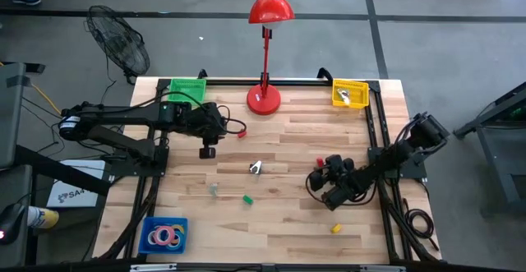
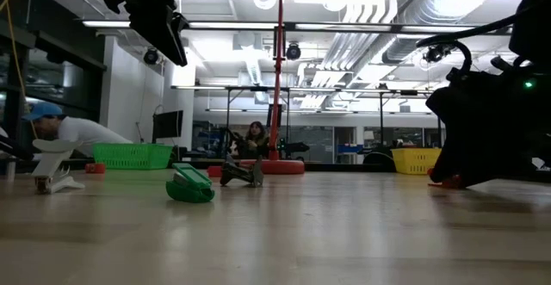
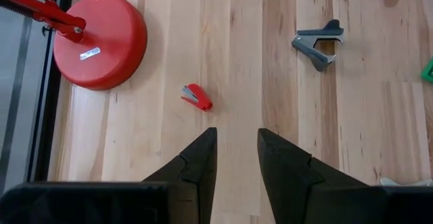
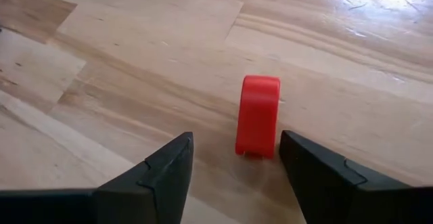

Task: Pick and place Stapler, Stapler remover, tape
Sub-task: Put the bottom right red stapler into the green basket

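Observation:
My right gripper (image 4: 237, 143) is open and low over the table's right half, its fingers on either side of a small red upright block (image 4: 258, 116) without touching it; the block (image 1: 320, 162) rests on its lower edge. My left gripper (image 3: 237, 146) is open and raised above the table (image 1: 207, 150), with a small red stapler (image 3: 197, 97) lying ahead of it. The grey staple remover (image 1: 256, 168) lies mid-table (image 3: 318, 45). A green stapler (image 1: 246, 198) lies nearer the near edge (image 2: 189, 186). The tape rolls (image 1: 164, 236) sit in a blue tray.
A red lamp's base (image 1: 264, 99) stands at the far edge, with a green basket (image 1: 187, 89) to its left and a yellow basket (image 1: 350, 93) to its right. The blue tray (image 1: 146, 225) is at the near left corner. A pale clip (image 1: 214, 190) and a yellow piece (image 1: 335, 228) lie loose.

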### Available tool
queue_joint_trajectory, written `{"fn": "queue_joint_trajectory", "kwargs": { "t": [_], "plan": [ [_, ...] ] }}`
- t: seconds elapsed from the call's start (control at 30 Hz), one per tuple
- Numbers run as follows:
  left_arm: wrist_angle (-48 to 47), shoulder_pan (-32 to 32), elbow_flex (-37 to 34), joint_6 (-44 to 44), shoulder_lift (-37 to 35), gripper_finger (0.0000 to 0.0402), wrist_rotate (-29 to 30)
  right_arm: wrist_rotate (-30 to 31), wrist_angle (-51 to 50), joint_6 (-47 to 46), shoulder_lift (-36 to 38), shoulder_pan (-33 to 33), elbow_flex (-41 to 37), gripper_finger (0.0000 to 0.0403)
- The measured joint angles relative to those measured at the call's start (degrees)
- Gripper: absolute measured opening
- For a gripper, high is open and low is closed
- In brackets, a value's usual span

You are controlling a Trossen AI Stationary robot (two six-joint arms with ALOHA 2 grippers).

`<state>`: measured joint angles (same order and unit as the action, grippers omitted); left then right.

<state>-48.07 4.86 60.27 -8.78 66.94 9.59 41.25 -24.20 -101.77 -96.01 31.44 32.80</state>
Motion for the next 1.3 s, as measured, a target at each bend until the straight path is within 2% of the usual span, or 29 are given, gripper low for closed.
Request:
{"fn": "queue_joint_trajectory", "kwargs": {
  "t": [0.4, 0.53, 0.87, 1.07, 1.3],
  "plan": [
    [0.0, 0.0, 0.0, -1.2, 0.0, 0.0104, 0.2, -0.2, -1.5, -4.7, 0.0, 0.0, -0.3, 0.0093],
    [0.0, 0.0, 0.0, -1.5, 0.0, 0.0104, 0.5, -0.2, -1.4, -4.7, 0.1, 0.0, -0.3, 0.0065],
    [0.0, 0.0, 0.0, -1.5, 0.0, 0.0104, 0.6, -3.8, -2.1, -1.3, 5.5, -0.4, -0.5, 0.0062],
    [1.1, 0.0, 0.0, -3.3, 0.0, 0.0104, -0.2, -11.8, 0.0, 9.0, 13.8, -2.5, -0.6, 0.006],
    [8.5, 0.0, 0.0, -8.5, 0.0, 0.0104, -3.6, -14.1, 7.1, 26.1, 24.6, -6.6, -0.5, 0.006]
  ]
}}
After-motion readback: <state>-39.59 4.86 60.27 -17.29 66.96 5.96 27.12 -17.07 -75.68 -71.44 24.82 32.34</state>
